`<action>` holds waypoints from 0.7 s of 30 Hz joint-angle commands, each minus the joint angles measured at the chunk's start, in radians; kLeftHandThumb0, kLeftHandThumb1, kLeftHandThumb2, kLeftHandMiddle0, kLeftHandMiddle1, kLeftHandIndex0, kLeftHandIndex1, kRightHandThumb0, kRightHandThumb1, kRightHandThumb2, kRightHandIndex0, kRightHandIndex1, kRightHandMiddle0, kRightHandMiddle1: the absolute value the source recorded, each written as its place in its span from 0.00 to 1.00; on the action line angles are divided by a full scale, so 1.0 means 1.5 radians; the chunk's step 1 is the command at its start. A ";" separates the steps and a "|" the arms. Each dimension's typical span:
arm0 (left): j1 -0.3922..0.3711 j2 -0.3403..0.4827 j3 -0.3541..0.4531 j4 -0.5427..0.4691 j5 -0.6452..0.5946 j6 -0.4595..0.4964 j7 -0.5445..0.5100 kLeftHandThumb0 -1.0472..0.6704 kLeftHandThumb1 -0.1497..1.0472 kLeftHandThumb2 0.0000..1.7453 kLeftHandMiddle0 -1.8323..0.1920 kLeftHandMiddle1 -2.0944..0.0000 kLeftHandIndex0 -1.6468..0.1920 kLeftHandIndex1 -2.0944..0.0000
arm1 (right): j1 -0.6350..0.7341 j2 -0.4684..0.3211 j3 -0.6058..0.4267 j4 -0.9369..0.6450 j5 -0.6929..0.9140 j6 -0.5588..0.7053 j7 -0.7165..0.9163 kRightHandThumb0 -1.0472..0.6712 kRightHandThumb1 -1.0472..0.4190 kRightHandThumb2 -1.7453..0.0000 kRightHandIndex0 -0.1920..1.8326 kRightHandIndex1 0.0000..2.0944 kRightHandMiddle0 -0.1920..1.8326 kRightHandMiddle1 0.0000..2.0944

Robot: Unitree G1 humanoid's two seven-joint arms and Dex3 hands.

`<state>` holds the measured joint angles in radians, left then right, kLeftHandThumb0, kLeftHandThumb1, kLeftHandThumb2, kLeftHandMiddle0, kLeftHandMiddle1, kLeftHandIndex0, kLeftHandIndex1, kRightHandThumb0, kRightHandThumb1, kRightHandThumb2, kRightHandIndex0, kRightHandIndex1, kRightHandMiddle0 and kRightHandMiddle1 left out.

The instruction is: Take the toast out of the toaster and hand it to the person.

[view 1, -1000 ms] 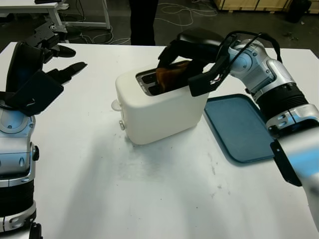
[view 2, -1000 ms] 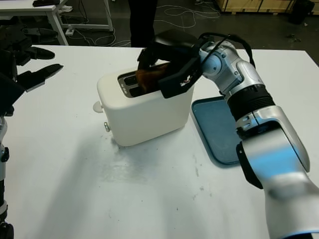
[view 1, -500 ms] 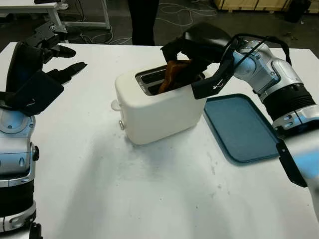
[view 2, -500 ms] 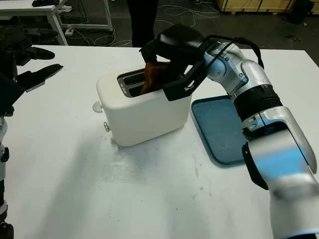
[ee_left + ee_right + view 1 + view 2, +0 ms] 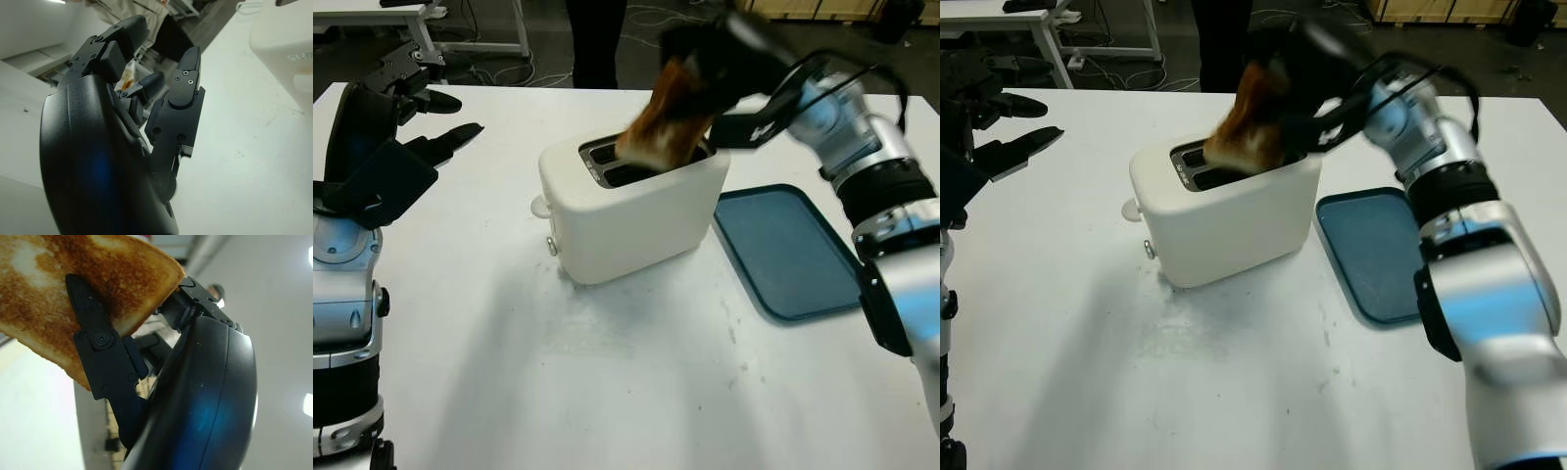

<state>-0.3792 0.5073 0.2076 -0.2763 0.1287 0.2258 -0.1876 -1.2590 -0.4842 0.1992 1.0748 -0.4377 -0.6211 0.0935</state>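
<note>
Toast, a browned slice of bread with a darker crust [image 5: 662, 122], sits clamped in the right black three-finger hand [image 5: 710, 64], tilted, its lower end just above the rear slot of the cream-white plastic toaster [image 5: 626, 220] and its upper end up between the fingers. From the right wrist camera one black finger [image 5: 100, 360] lies pressed flat across the toasted face of the slice (the grip is plainly closed on it), with the glossy black shell of the hand just behind. Directly under the hand, the toaster stands on the white table [image 5: 607, 382], its two slots open at the top and a small round knob showing on its near end. Below the hand and toward the right arm's side, a dark blue-green rectangular plastic tray [image 5: 788, 250] lies flat on the table, just beside the toaster but apart from it. Beyond the hand, past the far table edge, a person in dark trousers [image 5: 595, 39] stands on the grey floor among loose cables.

Well apart from all this, the left black three-finger hand [image 5: 421, 122] hangs above the table's far left corner, open and holding nothing. Its wrist camera shows a black fingertip [image 5: 188, 73] over the bare tabletop, with a corner of the toaster beyond it.
</note>
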 commanded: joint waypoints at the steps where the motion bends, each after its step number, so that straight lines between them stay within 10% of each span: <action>1: -0.001 0.012 -0.001 0.003 0.005 -0.004 -0.005 0.51 0.89 0.01 0.75 0.53 0.68 0.71 | -0.028 -0.013 -0.034 0.026 0.039 0.003 0.004 0.46 0.11 0.99 0.59 0.83 0.49 0.83; 21: -0.003 0.008 -0.005 0.002 -0.003 0.007 0.001 0.51 0.89 0.01 0.76 0.52 0.68 0.70 | 0.085 0.009 -0.174 0.111 0.159 0.078 -0.141 0.70 0.09 0.98 0.53 0.83 0.44 0.83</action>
<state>-0.3794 0.5236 0.2029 -0.2653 0.1258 0.2259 -0.1878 -1.1446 -0.4905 -0.0447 1.2271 -0.2202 -0.5236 -0.0998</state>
